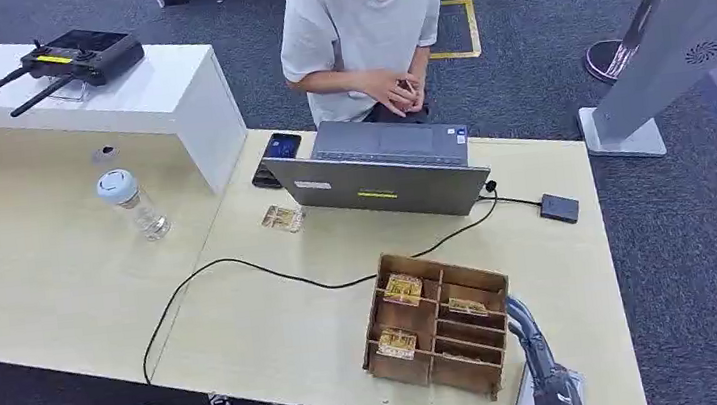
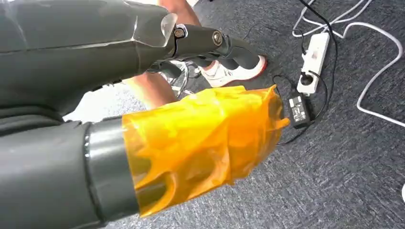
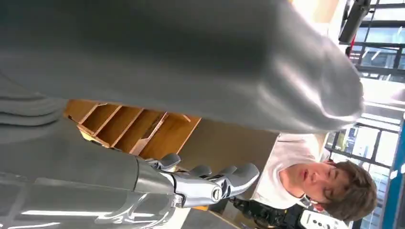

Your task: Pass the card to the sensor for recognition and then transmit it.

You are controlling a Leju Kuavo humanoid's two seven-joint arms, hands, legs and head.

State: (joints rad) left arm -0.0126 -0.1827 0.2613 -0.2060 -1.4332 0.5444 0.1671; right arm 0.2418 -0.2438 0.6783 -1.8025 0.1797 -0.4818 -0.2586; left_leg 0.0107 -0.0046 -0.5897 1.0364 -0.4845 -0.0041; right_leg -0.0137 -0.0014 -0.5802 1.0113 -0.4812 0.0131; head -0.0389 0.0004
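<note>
Beside the compartmented brown wooden box [image 1: 438, 323] at our table's near right, our right hand [image 3: 210, 183] hovers with fingers apart, empty. Small yellowish cards [image 1: 403, 289] lie inside (dividers could snag us). Left hand [image 2: 191, 138]: empty, over the floor.

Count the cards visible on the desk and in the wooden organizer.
5: one card loose on the desk left of the laptop, four in the wooden organizer compartments. Dividers may hide more.
</note>
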